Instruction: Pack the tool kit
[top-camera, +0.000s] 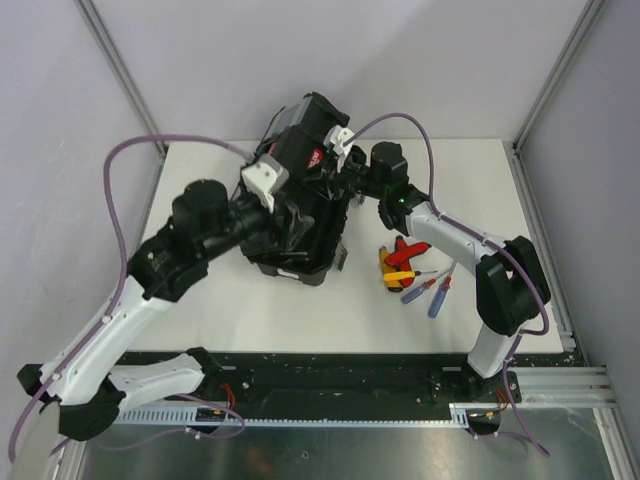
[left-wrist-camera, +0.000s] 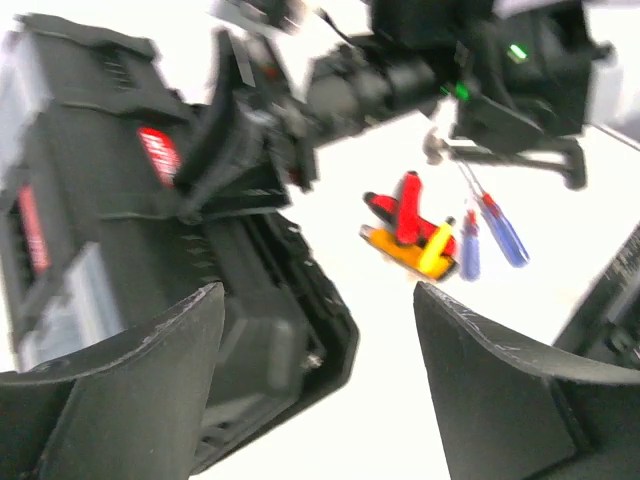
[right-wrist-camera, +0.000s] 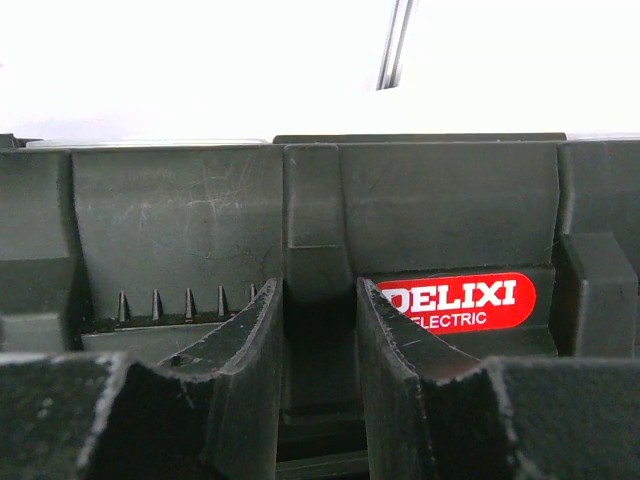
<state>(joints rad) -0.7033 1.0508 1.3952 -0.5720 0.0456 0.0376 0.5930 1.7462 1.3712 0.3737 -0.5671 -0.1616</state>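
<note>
The black toolbox (top-camera: 300, 215) sits mid-table with its upper part lifted toward the back. My right gripper (top-camera: 337, 173) holds it at the top. In the right wrist view the fingers (right-wrist-camera: 395, 340) are shut on a black upright rib of the toolbox (right-wrist-camera: 200, 220), beside a red label (right-wrist-camera: 455, 300). My left gripper (top-camera: 285, 215) hovers over the middle of the open box. In the left wrist view it (left-wrist-camera: 318, 300) is open with the box's edge and bare table between its fingers, and the toolbox (left-wrist-camera: 110, 230) lies to the left. Red, yellow and blue screwdrivers (top-camera: 405, 270) lie on the table to the right.
The loose tools (left-wrist-camera: 430, 235) lie in a small heap between the box and the right arm's forearm (top-camera: 450, 235). A purple cable (top-camera: 120, 200) loops over the table's left side. Frame posts (top-camera: 540, 100) stand at the table's back corners.
</note>
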